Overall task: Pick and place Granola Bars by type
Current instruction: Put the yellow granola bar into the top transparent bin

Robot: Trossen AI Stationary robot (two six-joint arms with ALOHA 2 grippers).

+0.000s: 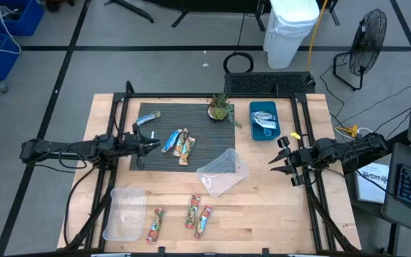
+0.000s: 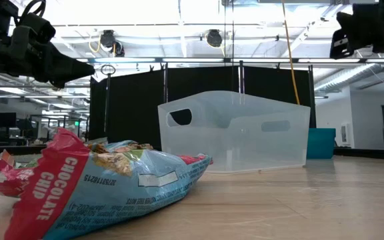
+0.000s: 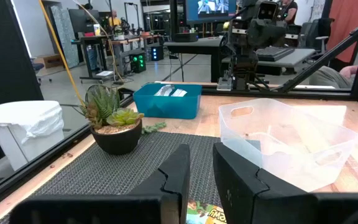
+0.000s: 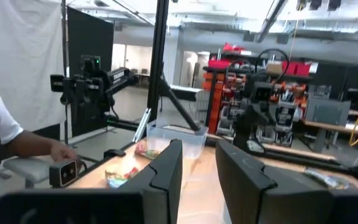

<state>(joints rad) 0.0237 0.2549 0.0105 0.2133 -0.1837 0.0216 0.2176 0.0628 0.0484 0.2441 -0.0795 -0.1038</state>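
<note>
The left gripper (image 1: 150,145) hangs over the left edge of the dark ribbed mat (image 1: 198,153). In its own wrist view the fingers (image 3: 178,171) stand a narrow gap apart with nothing between them; a scrap of a green-yellow wrapper peeks out below them, its print cut off.

At the table's front left sits an empty clear bin (image 1: 123,212). Just right of it lie three orange-red-green granola bars (image 1: 195,212) on bare wood, too small from above to read. The low view shows one packet close up (image 2: 105,187): "CHOCOLATE CHIP" in white on a red band, its lower edge cut by the frame.

On the mat lie a blue bar (image 1: 148,118) near the back left corner and a small cluster of bars (image 1: 180,145) further right. An angled clear bin (image 1: 223,171) overlaps the mat's right corner. A small potted plant (image 1: 220,108) stands at the mat's back edge, and a teal tray (image 1: 264,120) beside it holds silvery packets, unreadable.

The right gripper (image 1: 282,158) hovers near the table's right edge, fingers (image 4: 166,165) slightly parted, holding nothing.
</note>
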